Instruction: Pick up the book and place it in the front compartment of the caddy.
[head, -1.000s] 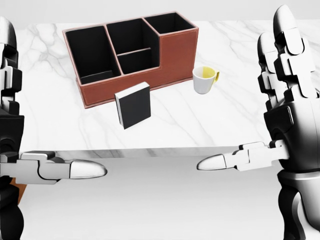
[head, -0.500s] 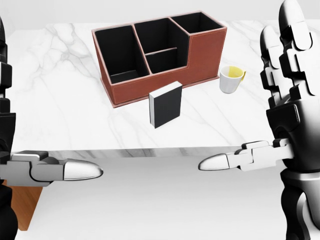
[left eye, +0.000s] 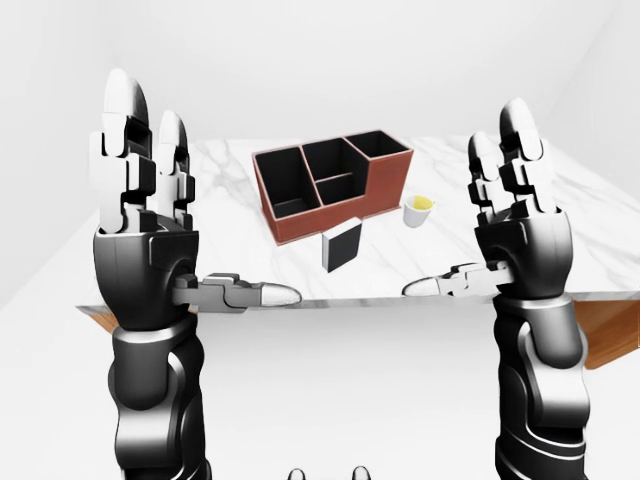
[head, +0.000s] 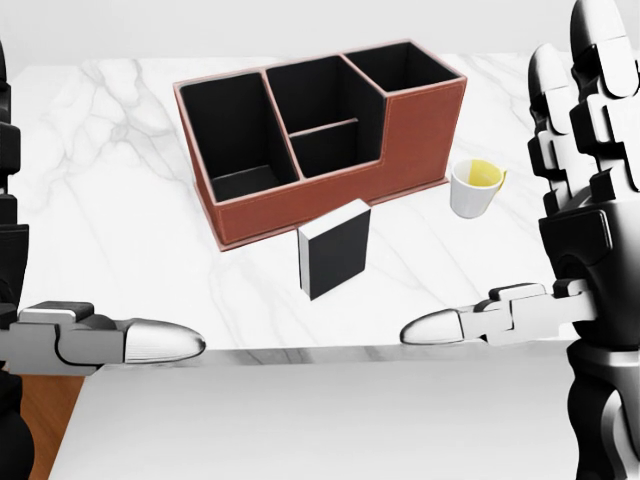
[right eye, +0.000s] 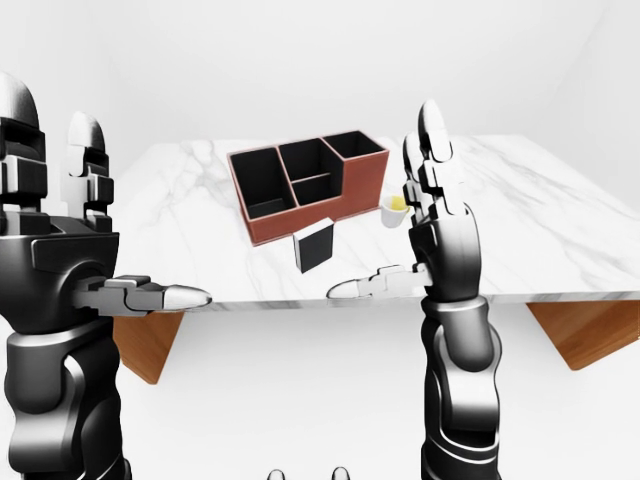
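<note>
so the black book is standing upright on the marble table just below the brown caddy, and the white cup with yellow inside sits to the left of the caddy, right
Not quite. The white cup with the yellow inside sits to the right of the brown leather caddy, as the head view shows. The black book does stand upright on the marble table just below the caddy.

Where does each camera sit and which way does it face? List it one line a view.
Head view: on the head, looking down at the caddy, book and cup; only hands show at the edges.
Left-eye view: head, facing the table; left hand, right hand and forearms raised.
Right-eye view: the same, shifted sideways.
All three share the same things and open hands.
</note>
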